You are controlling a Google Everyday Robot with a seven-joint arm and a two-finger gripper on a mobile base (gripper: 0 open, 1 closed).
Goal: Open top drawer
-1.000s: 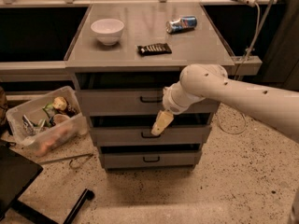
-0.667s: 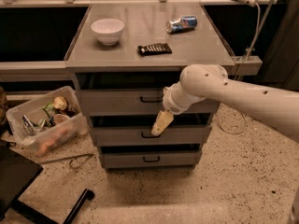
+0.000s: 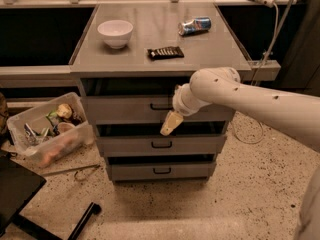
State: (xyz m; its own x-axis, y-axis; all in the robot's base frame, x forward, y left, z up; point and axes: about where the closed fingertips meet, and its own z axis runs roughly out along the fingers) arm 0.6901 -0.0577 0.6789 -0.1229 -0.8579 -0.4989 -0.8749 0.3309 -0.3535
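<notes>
The top drawer point(image 3: 125, 110) is the uppermost of three grey drawers in the cabinet, with a small black bar handle point(image 3: 161, 106) at its centre. Its front sits about flush with the drawers below, under a dark gap beneath the cabinet top. My gripper point(image 3: 170, 124) hangs on the white arm that comes in from the right. It points down and left, just below and a little right of the handle, over the lower edge of the top drawer's front. It holds nothing that I can see.
On the cabinet top point(image 3: 210, 49) are a white bowl point(image 3: 115, 32), a dark snack bar point(image 3: 165, 52) and a lying can point(image 3: 195, 25). A plastic bin of clutter point(image 3: 47, 129) stands on the floor at the left. A cable point(image 3: 250, 134) hangs at the right.
My gripper has moved slightly towards the top drawer's handle. The drawers have not moved.
</notes>
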